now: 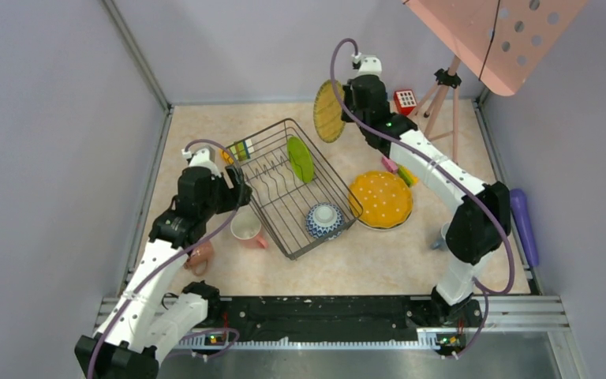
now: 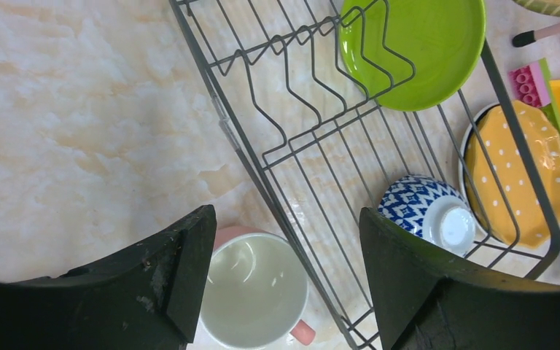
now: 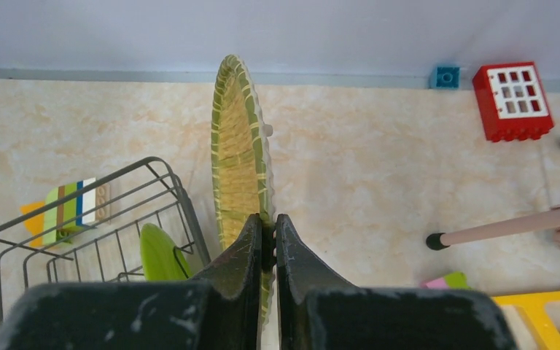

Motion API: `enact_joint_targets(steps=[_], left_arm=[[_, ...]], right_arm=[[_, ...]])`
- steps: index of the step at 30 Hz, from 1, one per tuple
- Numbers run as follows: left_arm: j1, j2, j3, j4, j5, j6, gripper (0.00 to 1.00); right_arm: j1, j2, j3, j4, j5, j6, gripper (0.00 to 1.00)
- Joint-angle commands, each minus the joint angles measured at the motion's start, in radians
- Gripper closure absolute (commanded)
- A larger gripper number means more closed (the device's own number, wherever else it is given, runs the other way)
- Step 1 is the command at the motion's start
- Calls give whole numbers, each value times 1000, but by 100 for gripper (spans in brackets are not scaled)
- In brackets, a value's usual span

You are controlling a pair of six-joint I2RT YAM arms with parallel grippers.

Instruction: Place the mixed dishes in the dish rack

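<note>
Holding the green-rimmed plate [image 3: 240, 153] on edge at upper centre, right fingers [image 3: 244, 255] pinched on its rim, beyond the dish rack [image 1: 267, 207]. Hovering mid-left, left fingers [image 2: 175, 270] apart, over a pink mug [image 2: 251, 292] beside the rack.

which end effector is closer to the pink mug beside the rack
Left. The left end effector hovers open just over the pink mug; the right end effector is beyond the dish rack, shut on a green-rimmed plate.
</note>
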Motion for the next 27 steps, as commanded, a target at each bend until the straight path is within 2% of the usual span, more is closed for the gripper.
enact_joint_targets(steps=[1,16,21,27], left_arm=[[5,-29,76,-45,-62,111,23],[5,-69,30,-4,-45,186,21],[5,-101,7,17,-57,196,21],[5,-110,-5,22,-60,197,21]], right_arm=[[63,-92,94,-7,166,-137,100],[286,-128,159,-41,160,-290,100],[365,-94,170,-37,236,-352,100],[412,-43,189,-50,271,-353,100]])
